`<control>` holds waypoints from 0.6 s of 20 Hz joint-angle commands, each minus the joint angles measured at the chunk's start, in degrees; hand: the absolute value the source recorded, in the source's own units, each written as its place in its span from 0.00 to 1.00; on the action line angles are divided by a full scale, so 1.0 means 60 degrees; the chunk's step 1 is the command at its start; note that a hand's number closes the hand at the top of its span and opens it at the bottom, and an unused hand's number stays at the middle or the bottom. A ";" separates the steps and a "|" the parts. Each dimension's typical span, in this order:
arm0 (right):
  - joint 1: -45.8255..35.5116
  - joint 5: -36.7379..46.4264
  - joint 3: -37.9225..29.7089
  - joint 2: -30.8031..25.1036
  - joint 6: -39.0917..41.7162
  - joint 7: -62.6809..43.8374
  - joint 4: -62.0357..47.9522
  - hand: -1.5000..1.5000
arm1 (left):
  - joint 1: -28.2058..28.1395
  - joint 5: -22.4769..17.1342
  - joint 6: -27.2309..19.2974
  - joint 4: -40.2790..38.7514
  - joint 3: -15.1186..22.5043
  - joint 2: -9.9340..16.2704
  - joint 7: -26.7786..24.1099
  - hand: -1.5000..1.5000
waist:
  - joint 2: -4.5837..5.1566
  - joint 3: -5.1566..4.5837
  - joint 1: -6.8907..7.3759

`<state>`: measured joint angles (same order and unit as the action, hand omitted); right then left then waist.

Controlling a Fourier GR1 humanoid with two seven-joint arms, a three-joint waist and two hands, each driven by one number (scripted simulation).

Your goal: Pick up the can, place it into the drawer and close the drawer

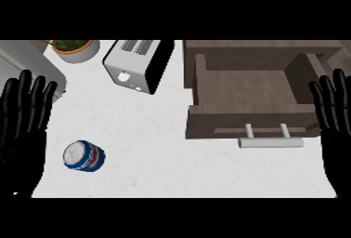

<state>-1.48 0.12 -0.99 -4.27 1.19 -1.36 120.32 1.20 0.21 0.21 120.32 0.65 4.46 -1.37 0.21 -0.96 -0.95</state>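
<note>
Black left robot hand [24,111] at left edge, fingers straight, open, resting; right robot hand [334,109] at right edge, same, holding nothing. Can [84,156] near left hand, lower left of white counter [158,139], seemingly tilted, silver top showing. Likely light, rigid, smooth metal, may roll; take round blue side wall. Drawer [247,95] open, well apart to right, handle [270,142] at front.

Left hand [24,118], right hand [334,116]: black
</note>
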 commanded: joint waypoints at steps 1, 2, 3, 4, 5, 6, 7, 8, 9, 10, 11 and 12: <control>-0.0002 0.0341 0.0015 0.0023 -0.0114 0.0170 -0.0002 0.00 | -0.0484 -0.0330 0.0368 0.0218 0.0253 -0.0139 -0.0344 0.00 | -0.0043 0.0159 0.0169; 0.0189 0.0140 -0.0162 -0.0029 0.0026 0.0417 -0.0064 0.00 | -0.0004 -0.0920 0.0710 0.0621 -0.0310 0.0409 0.0512 0.00 | -0.0044 0.0161 0.0164; 0.0122 0.0098 -0.0163 -0.0091 -0.0095 -0.0373 0.0775 0.00 | -0.0658 -0.0401 0.0699 0.0393 0.0364 -0.0001 -0.0326 0.00 | -0.0049 0.0158 0.0153; -0.0164 0.0233 -0.0369 -0.0141 -0.0033 0.0358 -0.0322 0.00 | -0.0348 -0.0402 0.0672 0.0994 0.0452 0.0160 0.0580 0.00 | -0.0042 0.0163 0.0179; 0.0709 0.0626 0.0322 0.0151 -0.0154 0.0088 0.0843 0.00 | -0.0786 -0.1439 0.1352 0.0852 -0.0093 0.0424 -0.0016 0.00 | -0.0054 0.0157 0.0159; -0.0107 0.0303 -0.0152 -0.0059 -0.0097 0.0131 0.0174 0.00 | -0.1715 -0.1700 0.1829 0.1383 -0.0040 0.0562 -0.0445 0.00 | -0.0053 0.0156 0.0243; 0.0941 0.0360 -0.0281 0.0115 -0.0404 -0.1103 -0.0539 0.00 | -0.2017 -0.0445 0.0768 -0.0091 0.0168 0.0483 0.1533 0.00 | 0.0063 0.0172 0.0240; 0.0539 0.0249 -0.0293 0.0054 -0.0427 -0.1675 -0.0516 0.00 | -0.1746 -0.0457 0.0758 -0.0063 0.0230 0.0509 0.1782 0.00 | 0.0024 0.0162 0.0211; 0.0993 0.0404 -0.0154 0.0179 -0.0470 -0.1485 -0.0380 0.00 | -0.1783 -0.0431 0.0664 0.0288 0.0111 0.0689 0.2461 0.00 | -0.0028 0.0174 0.0171; 0.1168 0.0108 -0.0340 -0.0003 -0.0305 -0.1889 -0.0072 0.00 | -0.1926 -0.0392 0.0617 0.0481 0.0210 0.0634 0.2658 0.00 | -0.0054 0.0169 0.0133; 0.0896 0.0210 -0.0473 -0.0135 -0.0278 -0.1759 -0.0447 0.00 | -0.1870 -0.0618 0.0675 0.0834 0.0156 0.0683 0.2996 0.00 | -0.0043 0.0167 0.0194; 0.1261 0.0276 -0.0357 0.0017 -0.0331 -0.1646 -0.0222 0.00 | -0.2107 -0.0575 0.0661 0.1214 0.0163 0.0710 0.3215 0.00 | -0.0054 0.0166 0.0183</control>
<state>3.44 1.64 -2.66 -4.24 -0.53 -8.95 119.08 -8.71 -3.27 4.57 124.18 1.52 7.81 11.07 0.03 -0.02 0.10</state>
